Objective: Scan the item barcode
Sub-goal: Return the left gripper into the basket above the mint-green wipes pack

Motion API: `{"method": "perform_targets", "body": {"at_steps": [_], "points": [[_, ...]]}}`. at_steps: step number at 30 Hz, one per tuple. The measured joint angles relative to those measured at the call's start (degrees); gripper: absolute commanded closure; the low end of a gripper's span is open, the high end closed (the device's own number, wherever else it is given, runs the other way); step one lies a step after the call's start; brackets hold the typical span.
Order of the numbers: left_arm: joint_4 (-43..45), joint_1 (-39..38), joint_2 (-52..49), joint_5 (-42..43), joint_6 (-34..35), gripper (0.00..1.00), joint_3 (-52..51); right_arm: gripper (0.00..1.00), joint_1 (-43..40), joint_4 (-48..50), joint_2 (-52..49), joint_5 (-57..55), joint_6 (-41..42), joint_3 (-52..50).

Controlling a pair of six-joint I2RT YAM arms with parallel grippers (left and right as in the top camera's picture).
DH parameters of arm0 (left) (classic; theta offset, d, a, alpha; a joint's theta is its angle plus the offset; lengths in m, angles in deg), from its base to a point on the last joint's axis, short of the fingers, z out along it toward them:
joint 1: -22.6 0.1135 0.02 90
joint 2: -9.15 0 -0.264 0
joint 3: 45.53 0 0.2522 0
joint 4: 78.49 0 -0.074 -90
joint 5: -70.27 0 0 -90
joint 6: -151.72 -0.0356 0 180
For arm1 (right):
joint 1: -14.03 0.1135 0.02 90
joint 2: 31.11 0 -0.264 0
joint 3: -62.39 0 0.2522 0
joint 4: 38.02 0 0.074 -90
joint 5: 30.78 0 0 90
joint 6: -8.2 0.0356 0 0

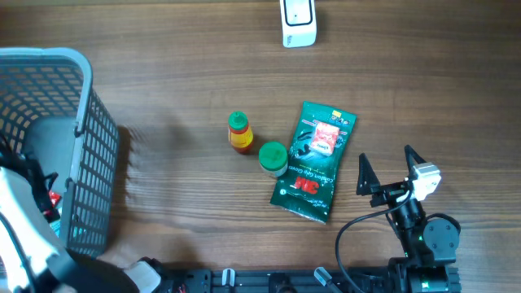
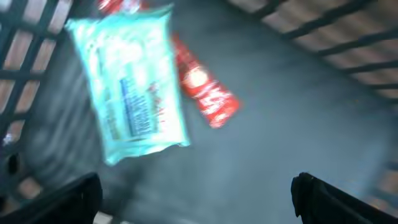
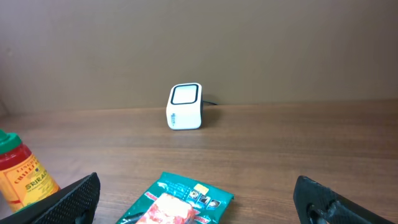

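The white barcode scanner (image 1: 298, 22) stands at the table's far edge, and in the right wrist view the scanner (image 3: 185, 106) faces me. On the table lie a green glove packet (image 1: 315, 160), a sriracha bottle (image 1: 238, 133) and a green-lidded jar (image 1: 273, 157). My right gripper (image 1: 387, 163) is open, just right of the packet and holding nothing. The packet (image 3: 177, 202) lies lower than its fingers. My left gripper (image 2: 196, 205) is open inside the basket, above a teal wipes pack (image 2: 130, 81) and a red sachet (image 2: 202, 84), touching neither.
The grey mesh basket (image 1: 81, 146) takes up the left side of the table, with my left arm (image 1: 20, 236) reaching into it. The sriracha bottle (image 3: 22, 177) shows at the left edge of the right wrist view. A black cable loops by the right arm's base (image 1: 350, 232).
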Motion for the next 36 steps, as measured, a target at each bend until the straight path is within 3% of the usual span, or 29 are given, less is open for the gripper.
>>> {"method": "perform_targets", "body": {"at_steps": [6,9,10,17,18,33,36], "points": [[-1.9,0.4,-7.7,1.1,2.8,0.0,0.0,0.0,0.0,0.0,0.0,0.0,0.0,0.0],[-1.4,0.4,-8.7,-0.8,3.2,0.16,0.0,0.0,0.0,0.0,0.0,0.0,0.0,0.0],[-0.5,0.4,-8.9,-2.1,3.3,0.16,0.0,0.0,0.0,0.0,0.0,0.0,0.0,0.0],[4.0,0.4,-9.2,-5.4,3.7,0.12,-0.3,0.0,0.0,0.0,0.0,0.0,0.0,0.0],[5.1,0.4,-9.2,-5.6,3.7,0.01,-1.0,0.0,0.0,0.0,0.0,0.0,0.0,0.0],[14.6,0.4,-12.0,-9.4,3.9,0.0,-7.6,0.0,0.0,0.0,0.0,0.0,0.0,0.0],[15.1,0.4,-14.5,-9.7,3.7,0.17,-7.6,0.0,0.0,0.0,0.0,0.0,0.0,0.0]]}}
